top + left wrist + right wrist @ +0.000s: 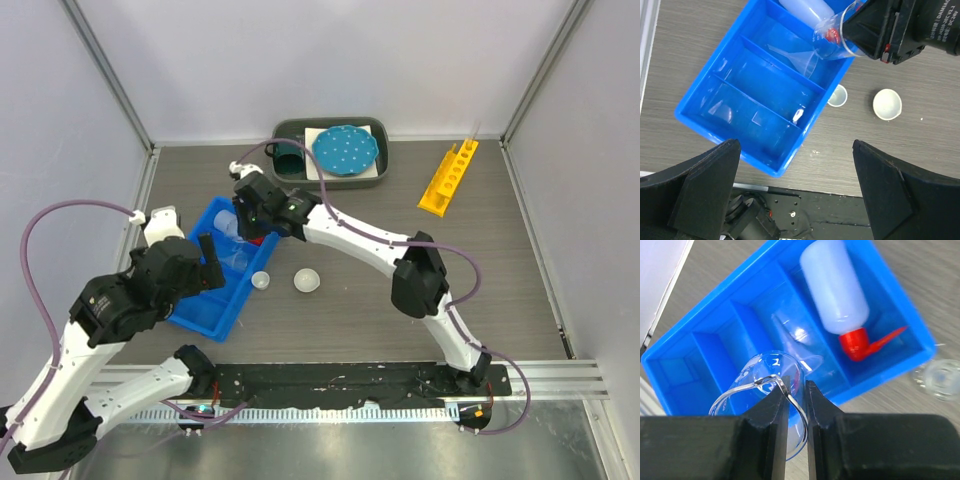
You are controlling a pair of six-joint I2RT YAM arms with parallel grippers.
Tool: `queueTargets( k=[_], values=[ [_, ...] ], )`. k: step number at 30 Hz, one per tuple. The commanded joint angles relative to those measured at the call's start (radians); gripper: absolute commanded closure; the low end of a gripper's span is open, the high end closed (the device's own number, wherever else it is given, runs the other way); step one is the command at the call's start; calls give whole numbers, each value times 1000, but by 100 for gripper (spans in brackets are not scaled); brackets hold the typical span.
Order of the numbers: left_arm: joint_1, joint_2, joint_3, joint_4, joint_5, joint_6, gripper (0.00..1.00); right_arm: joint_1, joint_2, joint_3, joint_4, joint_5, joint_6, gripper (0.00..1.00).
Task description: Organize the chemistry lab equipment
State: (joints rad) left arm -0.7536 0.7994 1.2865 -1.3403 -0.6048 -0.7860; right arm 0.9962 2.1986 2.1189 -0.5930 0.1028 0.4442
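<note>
**Beaker pinched at its rim above the blue tray, not yet set down**

Nearest, the left gripper (207,262) hangs over the near end of the blue tray (700,125) with its jaws wide open and empty, and the small round dishes (838,96) sit on the table just beside the tray. Farther in, the funnel (790,330) lies in a middle compartment and the white squeeze bottle (837,285) lies on its side in the end one. Above them the right gripper (796,390) is closed on the thin rim of the beaker (757,377), which is tilted. The yellow test-tube rack (448,175) lies well apart, at the far side. I think the risk is this narrow hold: the glass may swing or slip, and on lowering it may strike the funnel or a divider.
</note>
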Motion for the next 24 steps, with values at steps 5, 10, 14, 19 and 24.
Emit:
queueTargets(
  k=[5, 10, 14, 19, 24],
  values=[
    [8, -42, -68, -25, -27, -15, 0, 61, 30, 141, 50, -135, -2, 99],
    [8, -63, -113, 22, 0, 17, 0, 74, 55, 164, 39, -166, -1, 99],
    [14, -74, -144, 53, 32, 33, 0, 82, 75, 159, 32, -176, 4, 99],
    [25, -100, -174, 95, 83, 60, 0, 101, 101, 151, 30, -187, 4, 99],
    [28, -146, -207, 173, 195, 105, 0, 110, 102, 98, 55, -201, 16, 99]
  ],
)
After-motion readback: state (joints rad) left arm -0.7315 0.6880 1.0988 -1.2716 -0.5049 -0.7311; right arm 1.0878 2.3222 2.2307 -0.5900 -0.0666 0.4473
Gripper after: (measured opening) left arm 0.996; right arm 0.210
